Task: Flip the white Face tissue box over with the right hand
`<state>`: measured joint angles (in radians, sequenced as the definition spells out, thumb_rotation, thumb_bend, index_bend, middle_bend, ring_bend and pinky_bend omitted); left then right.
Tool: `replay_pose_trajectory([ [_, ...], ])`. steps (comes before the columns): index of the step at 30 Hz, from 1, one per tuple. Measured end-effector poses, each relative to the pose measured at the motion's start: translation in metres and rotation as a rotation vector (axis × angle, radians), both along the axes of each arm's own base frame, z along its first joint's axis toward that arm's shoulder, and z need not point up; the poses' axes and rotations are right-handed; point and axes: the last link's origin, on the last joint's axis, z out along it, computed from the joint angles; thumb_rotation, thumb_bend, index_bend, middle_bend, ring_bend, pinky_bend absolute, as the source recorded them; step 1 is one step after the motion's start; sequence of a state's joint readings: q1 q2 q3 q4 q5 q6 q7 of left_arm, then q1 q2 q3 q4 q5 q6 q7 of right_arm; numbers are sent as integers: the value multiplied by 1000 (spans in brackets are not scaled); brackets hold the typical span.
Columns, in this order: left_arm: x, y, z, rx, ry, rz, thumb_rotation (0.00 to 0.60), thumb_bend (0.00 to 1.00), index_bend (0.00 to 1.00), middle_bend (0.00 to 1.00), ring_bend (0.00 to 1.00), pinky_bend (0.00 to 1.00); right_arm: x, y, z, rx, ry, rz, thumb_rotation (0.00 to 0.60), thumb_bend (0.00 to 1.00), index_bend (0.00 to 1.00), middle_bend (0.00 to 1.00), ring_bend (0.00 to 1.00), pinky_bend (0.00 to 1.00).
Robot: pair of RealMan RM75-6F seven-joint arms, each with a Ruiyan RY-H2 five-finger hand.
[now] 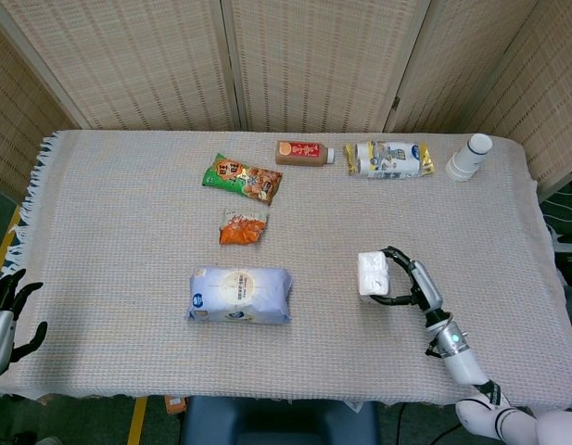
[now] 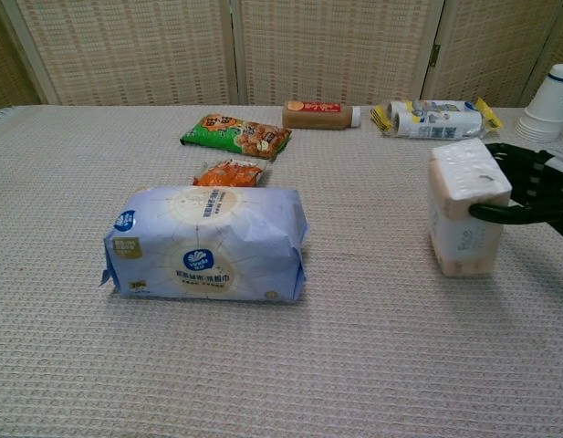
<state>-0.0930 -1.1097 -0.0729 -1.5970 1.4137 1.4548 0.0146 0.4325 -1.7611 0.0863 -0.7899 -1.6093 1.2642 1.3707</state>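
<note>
The black right hand (image 2: 527, 190) grips the white soft-pack tissue box (image 2: 465, 206), which stands on end on the cloth-covered bench (image 1: 128, 232), right of centre. Judging by this, only release remains.

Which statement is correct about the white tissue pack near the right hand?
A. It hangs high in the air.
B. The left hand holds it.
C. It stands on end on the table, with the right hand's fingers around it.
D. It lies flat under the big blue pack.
C: the white tissue pack stands upright with its bottom on the table, and the right hand has its fingers wrapped around it.
</note>
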Motion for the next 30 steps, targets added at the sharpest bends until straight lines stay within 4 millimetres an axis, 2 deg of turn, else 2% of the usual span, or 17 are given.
replay_pose_trajectory([
  [13,0,0,-1,-6,1,-1,600,381,207,0,0,158,-9,-1,-4,-17,-9,-34,600,350,549,568,523,54],
  [18,0,0,-1,-6,4,2,600,381,207,0,0,158,-11,0,-6,-6,-3,-37,600,351,531,561,489,54],
  [21,0,0,-1,-5,4,3,600,381,208,0,0,158,-11,0,-5,6,-6,-34,600,350,450,506,431,48],
  [23,0,0,-2,-7,5,5,600,381,207,0,0,158,-11,1,-4,27,6,-13,600,337,359,429,365,23],
  [27,0,0,-2,-7,9,5,600,381,208,0,0,158,-11,1,0,52,56,18,600,222,207,277,226,0],
  [30,0,0,-2,-7,9,7,600,382,207,0,0,157,-10,1,4,59,72,29,600,167,122,171,158,0],
])
